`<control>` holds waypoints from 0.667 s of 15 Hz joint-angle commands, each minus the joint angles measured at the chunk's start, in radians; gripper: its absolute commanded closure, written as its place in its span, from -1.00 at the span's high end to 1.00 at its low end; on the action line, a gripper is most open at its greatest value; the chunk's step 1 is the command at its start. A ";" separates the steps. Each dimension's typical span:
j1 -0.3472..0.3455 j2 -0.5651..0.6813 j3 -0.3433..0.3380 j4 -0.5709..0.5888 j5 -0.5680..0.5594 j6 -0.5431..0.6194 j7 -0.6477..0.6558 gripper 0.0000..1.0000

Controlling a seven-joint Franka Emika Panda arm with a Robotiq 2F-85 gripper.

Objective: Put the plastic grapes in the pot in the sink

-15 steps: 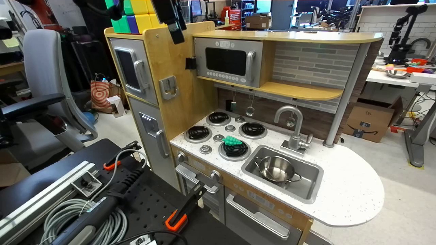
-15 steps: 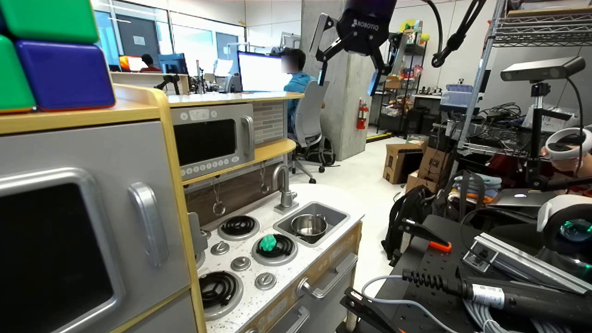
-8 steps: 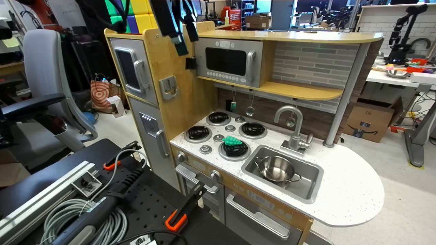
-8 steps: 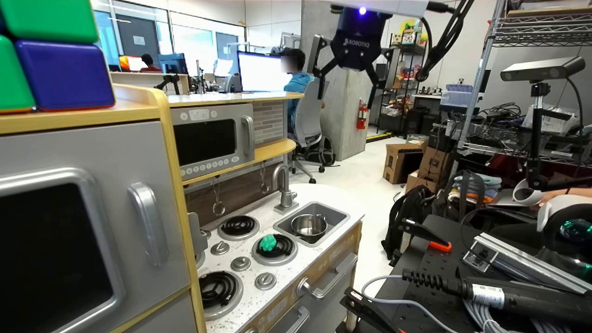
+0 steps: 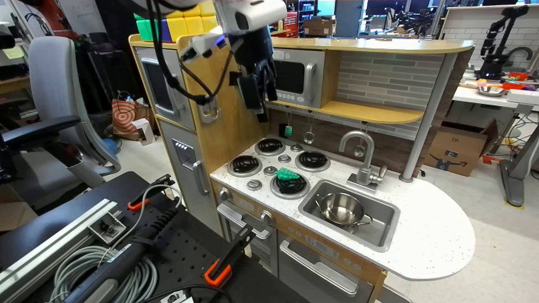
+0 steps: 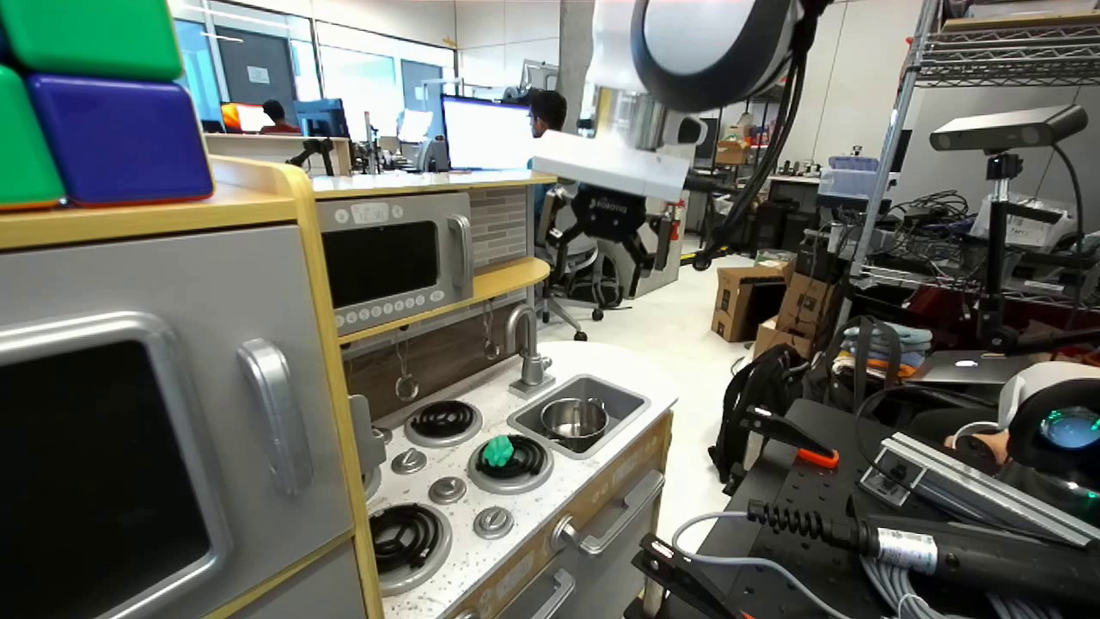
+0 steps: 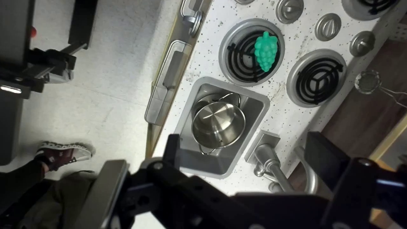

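The plastic grapes (image 5: 287, 174) are a bright green bunch lying on the black burner nearest the sink. They also show in an exterior view (image 6: 498, 450) and the wrist view (image 7: 265, 51). The shiny silver pot (image 5: 342, 209) stands inside the grey sink (image 5: 382, 227), its inside bare in the wrist view (image 7: 218, 124). The pot also shows in an exterior view (image 6: 574, 419). My gripper (image 5: 267, 110) hangs high above the counter, in front of the toy microwave. Its fingers are wide apart with nothing between them in the wrist view (image 7: 243, 140) and an exterior view (image 6: 596, 273).
A curved grey faucet (image 5: 367, 155) rises behind the sink. The microwave (image 5: 290, 78), a wooden shelf (image 5: 374, 111) and a tall cabinet (image 5: 227, 97) border the counter. Small utensils (image 5: 309, 136) hang under the shelf. A black table (image 5: 177, 252) with cables and clamps stands in front.
The arm has come down and my gripper has moved lower, and rightward in an exterior view, past the cabinet top. It stays open. The grapes and pot have not moved.
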 commanded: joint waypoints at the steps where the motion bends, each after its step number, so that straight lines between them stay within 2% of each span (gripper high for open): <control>1: 0.120 0.220 -0.155 0.148 -0.178 0.140 0.061 1.00; 3: 0.204 0.323 -0.256 0.229 -0.207 0.197 0.074 1.00; 5: 0.257 0.399 -0.305 0.291 -0.144 0.230 0.040 1.00; 7: 0.272 0.447 -0.297 0.334 -0.068 0.224 -0.013 1.00; 10: 0.244 0.465 -0.209 0.356 0.072 0.197 -0.129 1.00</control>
